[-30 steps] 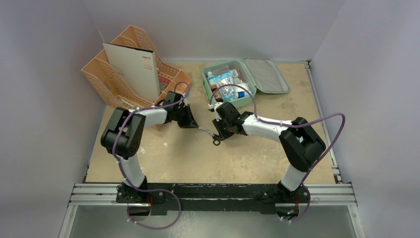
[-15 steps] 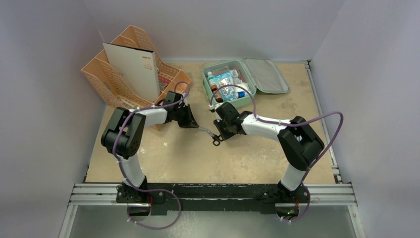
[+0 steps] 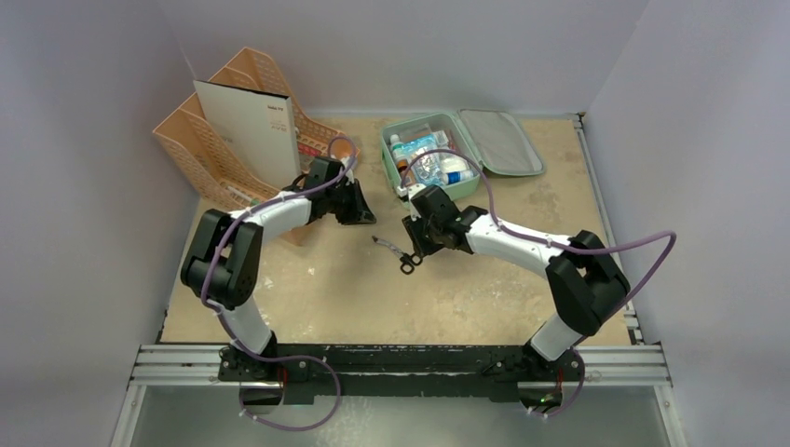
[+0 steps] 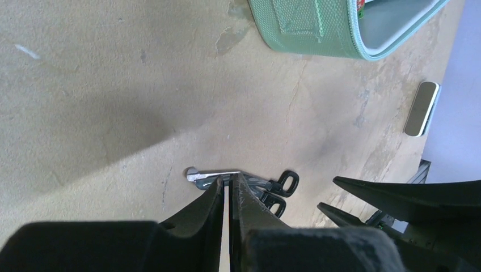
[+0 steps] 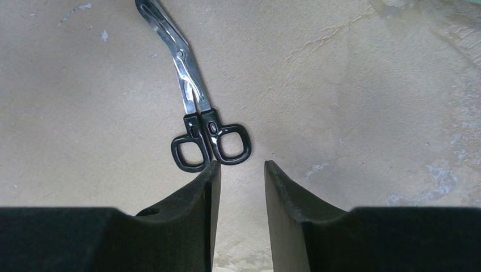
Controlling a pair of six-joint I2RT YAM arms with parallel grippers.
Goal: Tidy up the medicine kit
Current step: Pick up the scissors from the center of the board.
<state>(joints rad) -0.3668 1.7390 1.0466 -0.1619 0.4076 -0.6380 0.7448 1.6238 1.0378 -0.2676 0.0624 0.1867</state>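
Black-handled scissors (image 3: pixel 395 252) lie flat on the tan table between my two arms. My left gripper (image 3: pixel 366 217) is shut and empty, up and to the left of the blade tip. In the left wrist view the scissors (image 4: pixel 255 182) show just past its fingertips (image 4: pixel 218 184). My right gripper (image 5: pixel 239 167) is open, and the scissors' handle loops (image 5: pixel 211 146) lie just ahead of its left finger with nothing between the jaws. The mint-green medicine kit (image 3: pixel 386 156) stands open at the back, full of bottles and packets, its grey-lined lid (image 3: pixel 501 142) laid out to the right.
A peach desk organizer (image 3: pixel 219 149) holding a white board (image 3: pixel 250 132) stands at the back left, close behind my left arm. Grey walls enclose the table on three sides. A metal rail (image 3: pixel 606 205) runs along the right edge.
My left gripper has let go of the scissors' blade and pulled back up and left. The scissors now rest on the table. My right gripper has opened a little behind the handles.
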